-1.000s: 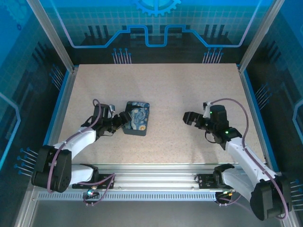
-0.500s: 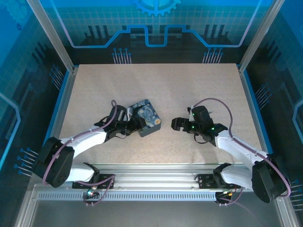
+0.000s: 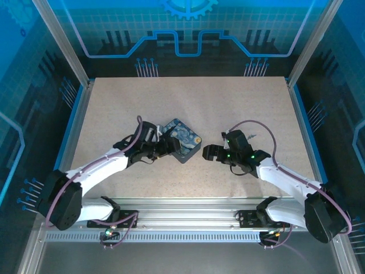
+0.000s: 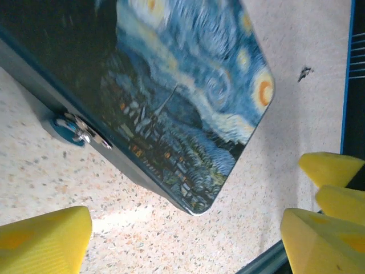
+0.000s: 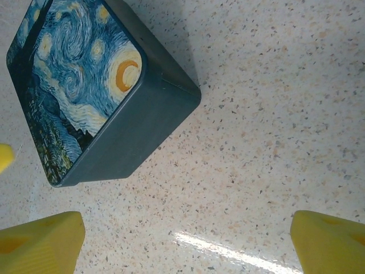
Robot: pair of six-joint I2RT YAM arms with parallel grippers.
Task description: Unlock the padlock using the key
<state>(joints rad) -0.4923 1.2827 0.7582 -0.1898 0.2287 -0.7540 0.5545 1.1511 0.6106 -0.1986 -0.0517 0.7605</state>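
You are working two arms around a dark blue rectangular tin with a swirly night-sky print [image 3: 181,142]. It is lying flat near the middle of the pale speckled desk [image 3: 239,103], turned corner-on to the arms. That angle is probably giving each arm a side of its own to reach.

The left tool [image 3: 166,146] is sitting just beside the tin's left side, its yellow fingers standing wide apart and gripping nothing. Whether a fingertip is touching the wall is hard to tell. The right tool [image 3: 210,152] is hovering near the tin's right corner, apart from it, likewise spread wide and empty.

In the left wrist view, a small blue disc with a silver metal piece [image 4: 77,130] is showing low on the tin's long side wall. Whether it is the key or belongs to the padlock is too small to tell. That wall is facing the left arm, so the left tool is looking better placed to work there.
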